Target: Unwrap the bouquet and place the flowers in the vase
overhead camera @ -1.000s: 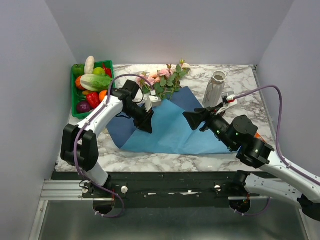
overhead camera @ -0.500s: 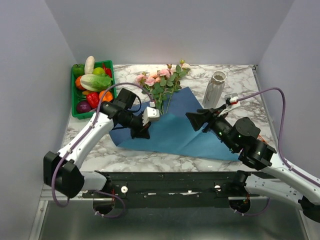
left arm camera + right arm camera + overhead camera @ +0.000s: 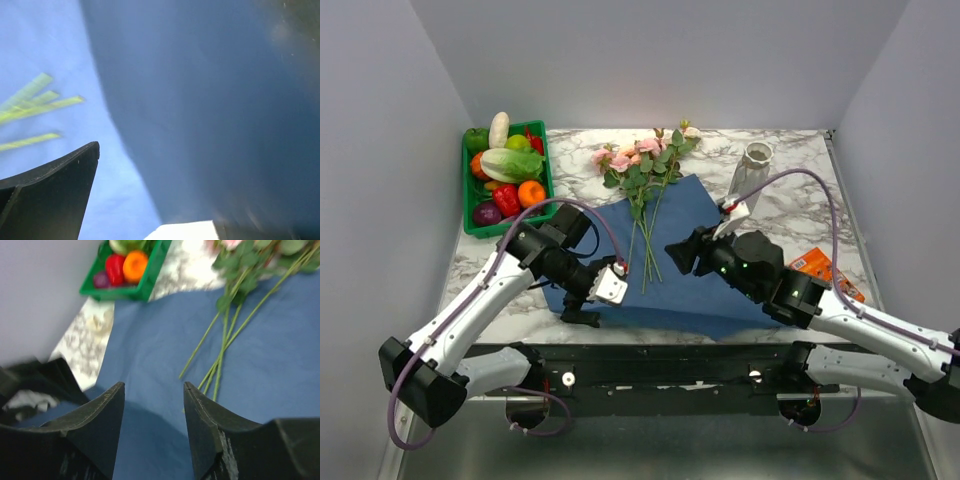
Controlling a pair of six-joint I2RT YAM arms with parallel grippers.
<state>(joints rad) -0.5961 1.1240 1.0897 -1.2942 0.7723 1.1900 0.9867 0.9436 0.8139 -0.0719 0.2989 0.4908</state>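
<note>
The blue paper [image 3: 685, 215] lies open on the marble table, its front flap still raised. The flowers [image 3: 642, 160], pink and peach roses with green leaves, rest across its far edge, and their long stems [image 3: 646, 245] run toward me over the sheet. My left gripper [image 3: 585, 305] hovers at the paper's front-left corner; in the left wrist view it [image 3: 165, 165] is open over blurred blue paper. My right gripper [image 3: 680, 255] is just right of the stem ends. In the right wrist view it [image 3: 154, 387] is open and empty, with the stems [image 3: 220, 360] ahead. The whitish vase [image 3: 752, 165] stands at the back right.
A green tray [image 3: 470, 200] of colourful vegetables sits at the back left and also shows as the tray [image 3: 150, 280] in the right wrist view. An orange packet [image 3: 825, 270] lies right of the paper, beside the right arm. The right arm's purple cable arcs past the vase.
My left gripper drew the paper flap toward the front left, then opened and let it go; the stems are now bare, but the flap is still raised. My right gripper moved left toward the stems.
</note>
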